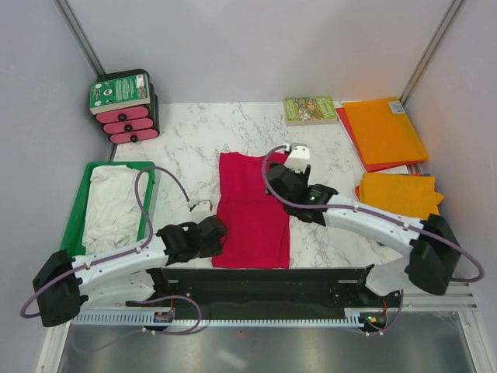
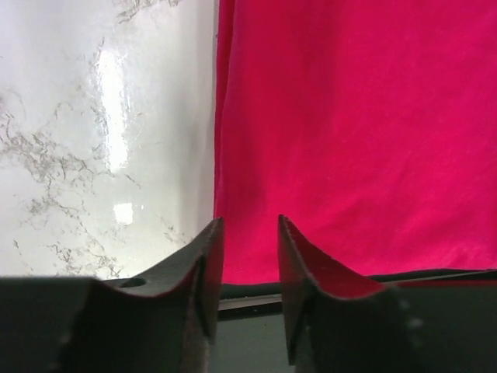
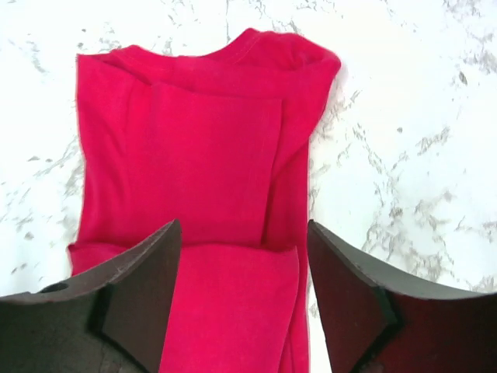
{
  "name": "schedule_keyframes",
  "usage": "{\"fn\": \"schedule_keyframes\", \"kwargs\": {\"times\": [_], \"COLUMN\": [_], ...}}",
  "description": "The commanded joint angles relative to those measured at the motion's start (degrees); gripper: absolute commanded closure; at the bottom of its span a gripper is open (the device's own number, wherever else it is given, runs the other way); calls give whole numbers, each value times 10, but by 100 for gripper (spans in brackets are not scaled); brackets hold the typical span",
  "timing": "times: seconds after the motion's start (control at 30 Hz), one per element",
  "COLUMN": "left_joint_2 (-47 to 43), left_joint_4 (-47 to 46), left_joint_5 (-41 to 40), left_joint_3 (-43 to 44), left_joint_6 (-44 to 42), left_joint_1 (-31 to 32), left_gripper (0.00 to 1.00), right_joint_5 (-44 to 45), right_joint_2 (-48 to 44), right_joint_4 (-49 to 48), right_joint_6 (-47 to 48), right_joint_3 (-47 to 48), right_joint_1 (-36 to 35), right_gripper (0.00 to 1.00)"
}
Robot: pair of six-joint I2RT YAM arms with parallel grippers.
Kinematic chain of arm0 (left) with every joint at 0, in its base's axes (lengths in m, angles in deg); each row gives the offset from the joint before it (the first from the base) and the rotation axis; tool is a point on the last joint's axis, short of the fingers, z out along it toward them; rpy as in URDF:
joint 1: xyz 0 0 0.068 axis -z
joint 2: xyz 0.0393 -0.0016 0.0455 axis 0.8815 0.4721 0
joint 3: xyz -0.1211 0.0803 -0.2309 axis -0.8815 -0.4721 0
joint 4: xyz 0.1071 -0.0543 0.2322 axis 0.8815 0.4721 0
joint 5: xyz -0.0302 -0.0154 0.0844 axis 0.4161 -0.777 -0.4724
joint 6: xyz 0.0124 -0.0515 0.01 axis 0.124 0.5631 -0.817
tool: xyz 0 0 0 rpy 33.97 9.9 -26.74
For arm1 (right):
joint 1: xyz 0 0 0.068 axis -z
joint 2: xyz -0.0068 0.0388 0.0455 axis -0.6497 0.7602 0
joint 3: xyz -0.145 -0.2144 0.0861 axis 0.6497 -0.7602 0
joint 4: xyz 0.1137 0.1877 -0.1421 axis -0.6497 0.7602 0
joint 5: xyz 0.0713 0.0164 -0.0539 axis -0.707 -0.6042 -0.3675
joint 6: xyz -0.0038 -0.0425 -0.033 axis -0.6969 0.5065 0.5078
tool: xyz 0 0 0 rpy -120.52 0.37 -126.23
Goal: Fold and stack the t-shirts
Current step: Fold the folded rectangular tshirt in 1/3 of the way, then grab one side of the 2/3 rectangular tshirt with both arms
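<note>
Four shirts lay in sight on the marble table: one red shirt, one white shirt and two orange shirts. The red shirt lay flat at the middle of the table, folded into a long strip with its collar at the far end. The white shirt lay crumpled inside the single green tray at the left. The far orange shirt lay flat in the right corner and the near orange shirt just in front of it. A red edge showed under the far one, perhaps more cloth, though the top view was too coarse to tell. One book lay at the far edge, and a black and pink stack stood in the far left corner. The left gripper sat low at the near left corner of the red shirt. Its fingers stood a little apart with nothing pinched between them, and the shirt's left edge ran away just ahead of the left fingertip. The right gripper hung above the far half of the red shirt, its fingers spread wide and empty. The folded cloth lay below the gap, the collar ahead of the tips, and the right finger was over the shirt's right edge.
</note>
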State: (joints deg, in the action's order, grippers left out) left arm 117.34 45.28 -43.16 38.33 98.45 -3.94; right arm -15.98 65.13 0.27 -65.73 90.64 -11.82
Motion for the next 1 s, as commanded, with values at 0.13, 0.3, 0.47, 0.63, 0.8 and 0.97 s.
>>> {"fn": "schedule_keyframes", "kwargs": {"times": [0.13,0.3,0.47,0.63,0.8,0.97], "left_joint_2": [49,44,5,-18,-8,11], "left_joint_4": [-21,-34,-30,-20,-6,29], "left_joint_5": [1,6,33,59,82,84], "left_joint_3": [-17,-35,-44,-47,-48,-35], "left_joint_6": [39,44,53,56,60,74], "left_joint_1": [3,3,2,4,7,10], "left_gripper": [58,61,61,61,61,60], "right_joint_5": [39,50,57,58,59,65], "right_joint_2": [-109,-116,-117,-117,-117,-115], "right_joint_4": [75,103,119,135,157,177], "right_joint_6": [-122,-161,-181,-218,-271,-303], "right_joint_3": [-151,-174,-174,-178,-193,-201], "right_joint_1": [-98,-132,-160,-186,-218,-241], "right_gripper": [27,29,29,29,29,29]}}
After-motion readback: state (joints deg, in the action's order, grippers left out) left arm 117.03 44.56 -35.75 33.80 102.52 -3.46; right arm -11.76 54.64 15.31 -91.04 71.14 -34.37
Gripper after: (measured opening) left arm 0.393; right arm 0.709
